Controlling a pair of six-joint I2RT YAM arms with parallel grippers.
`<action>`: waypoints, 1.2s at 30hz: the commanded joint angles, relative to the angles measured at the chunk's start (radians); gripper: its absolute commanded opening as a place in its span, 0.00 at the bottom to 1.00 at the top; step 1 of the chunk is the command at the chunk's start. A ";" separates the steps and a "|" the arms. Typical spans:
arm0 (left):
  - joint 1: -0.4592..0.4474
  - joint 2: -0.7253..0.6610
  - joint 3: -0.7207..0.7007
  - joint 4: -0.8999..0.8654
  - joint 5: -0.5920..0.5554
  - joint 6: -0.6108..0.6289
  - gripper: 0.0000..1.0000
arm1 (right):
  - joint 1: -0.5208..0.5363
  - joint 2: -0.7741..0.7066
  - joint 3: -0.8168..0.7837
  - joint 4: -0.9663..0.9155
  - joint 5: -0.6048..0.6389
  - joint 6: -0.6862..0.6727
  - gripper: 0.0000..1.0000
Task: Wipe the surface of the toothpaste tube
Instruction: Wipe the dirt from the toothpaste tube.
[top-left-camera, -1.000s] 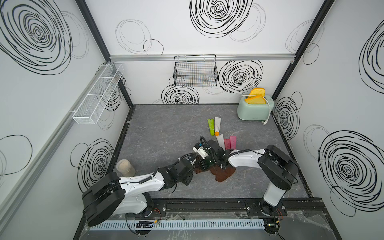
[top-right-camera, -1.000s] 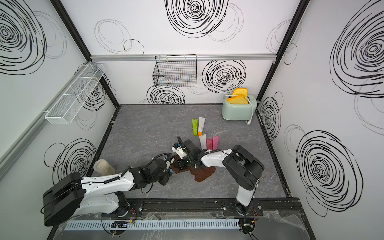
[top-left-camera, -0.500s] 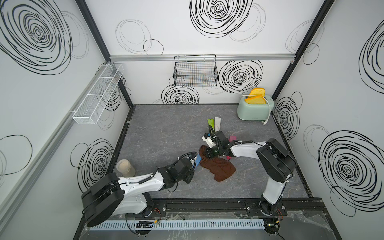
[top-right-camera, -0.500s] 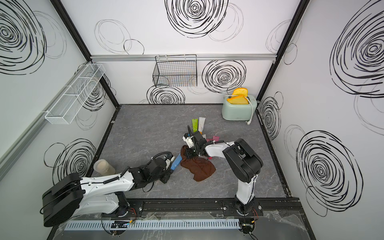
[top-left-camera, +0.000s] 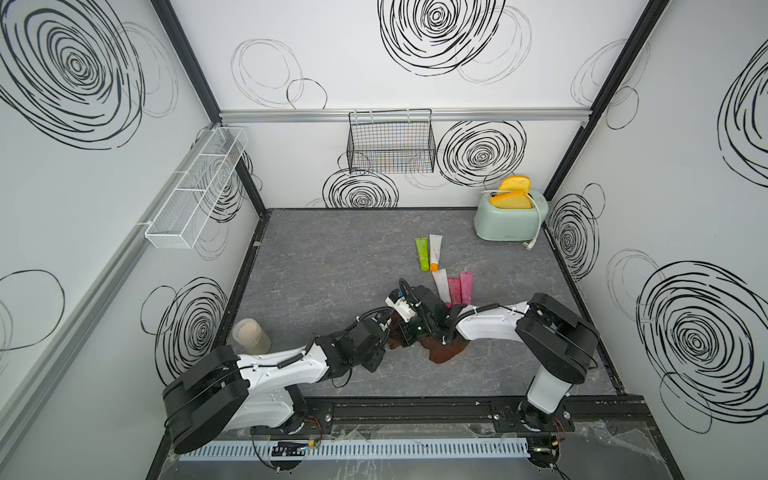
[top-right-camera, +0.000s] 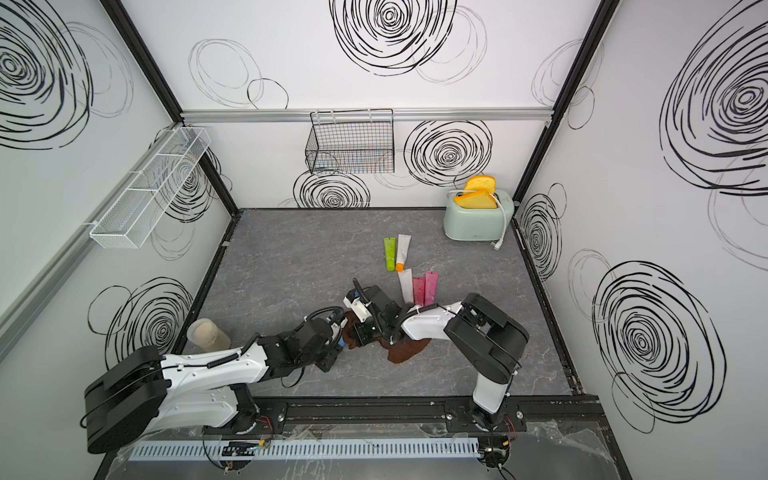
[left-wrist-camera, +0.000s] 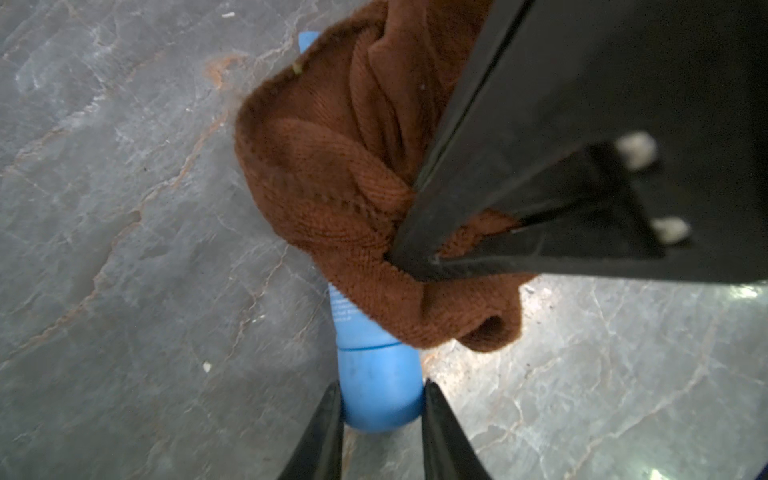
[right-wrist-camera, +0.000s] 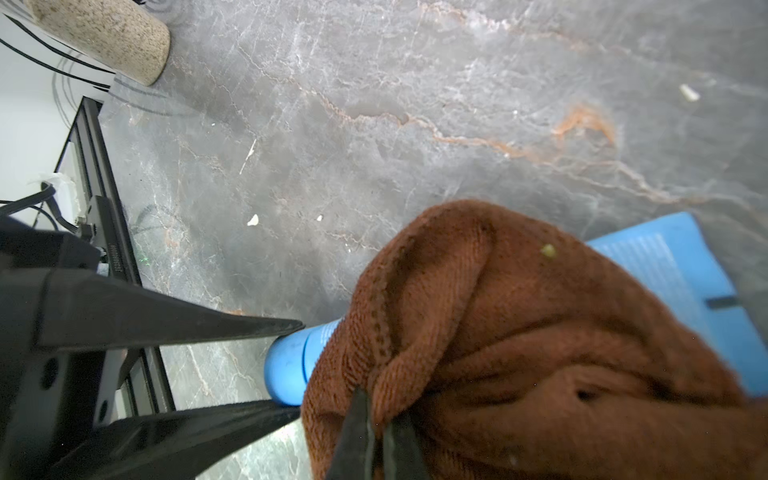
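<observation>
White walls (top-left-camera: 415, 95) scrawled with black swirls close in a grey marbled tabletop (top-left-camera: 324, 266). Two white-and-black arms reach in low from the front rail, the left arm (top-left-camera: 282, 365) and the right arm (top-left-camera: 498, 326), and their ends meet near the front middle of the tabletop. A white wire shelf (top-left-camera: 195, 191) hangs on the side wall and a black wire basket (top-left-camera: 390, 145) on the back wall. A mint green toaster (top-left-camera: 505, 222) with yellow toast slices sticking up stands in the far corner on the right arm's side. A brown cloth (top-left-camera: 444, 351) lies bunched between the arm ends, part of it spread on the tabletop. A speckled cup (top-left-camera: 250, 336) stands beside the left arm near the side wall. Five spare tubes lie further back: a green tube (top-left-camera: 422, 253) beside a white tube with an orange cap (top-left-camera: 435, 251), then a plain white tube (top-left-camera: 442, 284) and two pink tubes (top-left-camera: 460, 287) side by side. The blue toothpaste tube (left-wrist-camera: 374, 374) lies flat on the tabletop under the cloth, its cap and its flat crimped end showing on opposite sides. The left gripper (left-wrist-camera: 380, 386) is clamped narrowly on the cap, one finger against each side. The right gripper (right-wrist-camera: 380, 411) is pinched tight on a fold of the cloth, which drapes over the tube's middle.
</observation>
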 joint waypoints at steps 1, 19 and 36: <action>-0.007 -0.018 0.018 0.149 0.018 0.008 0.00 | -0.050 0.046 -0.001 -0.079 -0.051 -0.020 0.00; -0.008 -0.020 0.016 0.150 0.015 0.010 0.00 | -0.063 0.039 0.010 -0.067 -0.172 -0.033 0.00; -0.008 -0.022 0.016 0.152 0.023 0.010 0.00 | -0.246 0.067 0.101 -0.154 -0.108 -0.098 0.00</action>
